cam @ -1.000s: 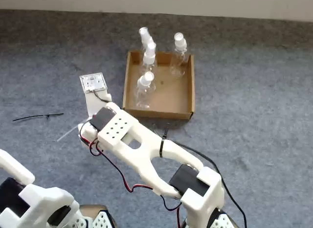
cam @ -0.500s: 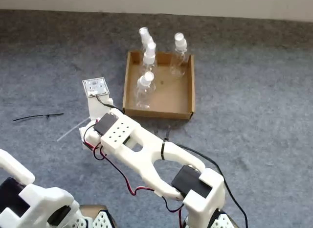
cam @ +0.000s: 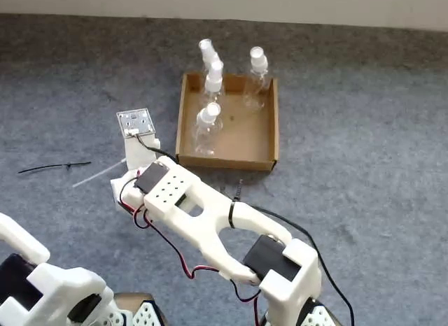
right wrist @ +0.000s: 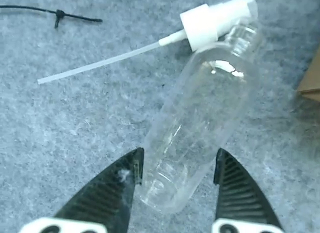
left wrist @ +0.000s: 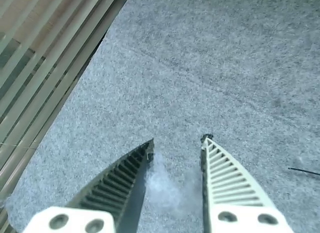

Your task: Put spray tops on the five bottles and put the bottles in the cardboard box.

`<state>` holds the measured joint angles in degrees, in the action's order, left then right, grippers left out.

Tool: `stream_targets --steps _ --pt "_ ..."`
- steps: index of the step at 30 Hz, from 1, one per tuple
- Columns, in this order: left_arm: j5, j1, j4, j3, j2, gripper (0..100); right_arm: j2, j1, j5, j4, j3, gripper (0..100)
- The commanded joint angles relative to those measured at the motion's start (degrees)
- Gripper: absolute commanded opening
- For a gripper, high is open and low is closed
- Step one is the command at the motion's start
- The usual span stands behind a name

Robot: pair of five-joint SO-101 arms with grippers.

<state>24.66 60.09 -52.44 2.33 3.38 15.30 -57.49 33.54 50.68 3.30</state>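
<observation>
My right gripper has closed on the base end of a clear plastic bottle lying flat. It looks light, slippery and squashable, so I'd keep the grip gentle.

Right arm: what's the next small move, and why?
Probably keep the right gripper shut on the bottle. Its fingers are closed on the bottle's base end, and the bottle lies flat on the carpet. The spray top lies loose by the neck, not inserted, so the bottle likely needs to be held before it can be capped.
</observation>
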Motion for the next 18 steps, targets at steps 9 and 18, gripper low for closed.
stream_targets --steps 9,18 --pt "-0.1 0.3 1.0 -0.3 0.0 15 -1.2 -0.3 0.5 -1.4 -1.3 17.8" --pt "0.0 0.4 1.0 -0.3 0.0 16 -1.2 -0.4 0.5 -1.2 -1.2 17.8"
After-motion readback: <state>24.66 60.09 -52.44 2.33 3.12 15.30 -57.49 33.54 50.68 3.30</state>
